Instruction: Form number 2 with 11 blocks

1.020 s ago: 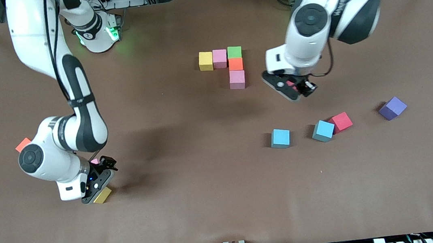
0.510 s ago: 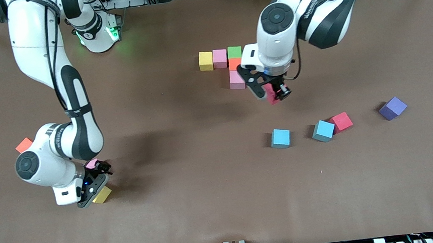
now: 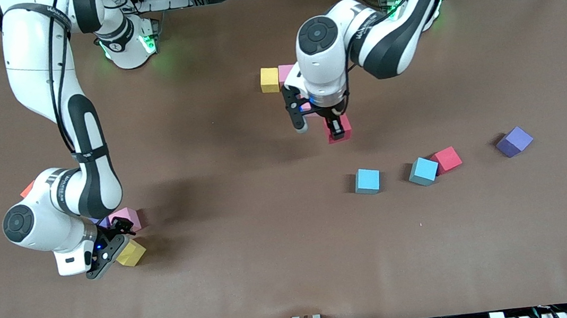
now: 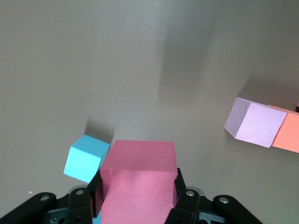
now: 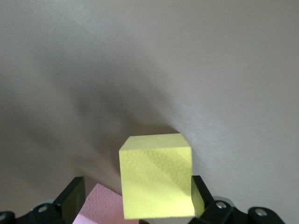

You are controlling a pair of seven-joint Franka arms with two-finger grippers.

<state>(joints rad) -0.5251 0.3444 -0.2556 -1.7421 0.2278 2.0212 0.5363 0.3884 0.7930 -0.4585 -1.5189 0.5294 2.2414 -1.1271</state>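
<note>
My left gripper (image 3: pixel 338 130) is shut on a deep pink-red block (image 4: pixel 138 161) high above the table, beside the built shape. Of that shape the front view shows a yellow block (image 3: pixel 269 79) and a sliver of a pink block (image 3: pixel 285 72); the left arm hides the rest. In the left wrist view a pink block (image 4: pixel 254 123) and an orange block (image 4: pixel 287 133) lie ahead. My right gripper (image 3: pixel 121 245) is open and low around a second yellow block (image 5: pixel 156 175), with another pink block (image 3: pixel 127 218) beside it. Two light blue blocks (image 3: pixel 367 180) (image 3: pixel 423 171) lie nearer the front camera.
A red block (image 3: pixel 446 159) touches one light blue block. A purple cube (image 3: pixel 514 141) lies toward the left arm's end. An orange block (image 3: pixel 26 189) peeks out from under the right arm. A purple sliver (image 3: pixel 102 221) shows by the pink block.
The left arm has carried the pink-red block toward the built shape and now covers the green and orange blocks. The right gripper has shifted slightly, uncovering the pink block beside the yellow one.
</note>
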